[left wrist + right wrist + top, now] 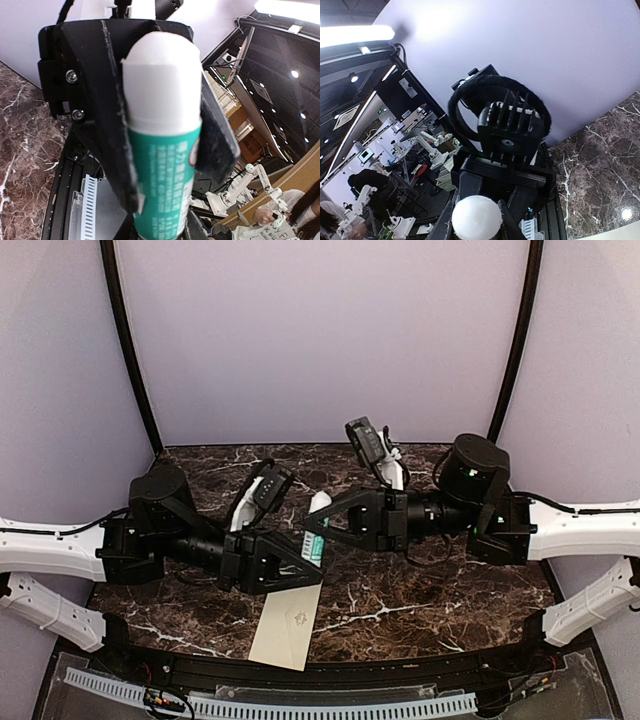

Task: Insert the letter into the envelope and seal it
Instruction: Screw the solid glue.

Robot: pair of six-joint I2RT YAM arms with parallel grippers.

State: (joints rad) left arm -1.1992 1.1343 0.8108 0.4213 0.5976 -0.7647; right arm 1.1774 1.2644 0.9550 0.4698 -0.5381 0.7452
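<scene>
Top external view, over a dark marble table: near edge lost behind a black rail, sides cut off by the curved backdrop. Reaching in from either side, left arm and right arm, forearms near level, wrists turned inward, tips facing each other above mid-table. White outer links cropped at the frame edges.

Lying flat at the near edge, just left of centre, the envelope: cream, a little tilted, faint emblem facing up but too small to make out. Far end hidden under the left gripper.

Held between the two arms, a glue stick. Left jaws narrow, clamped on its teal-labelled body. Right gripper jaws narrow too, closed just below the white cap.

On the label, small white print, seemingly Chinese characters, not legible in the left wrist view. Lower end of the tube cut off there.
</scene>
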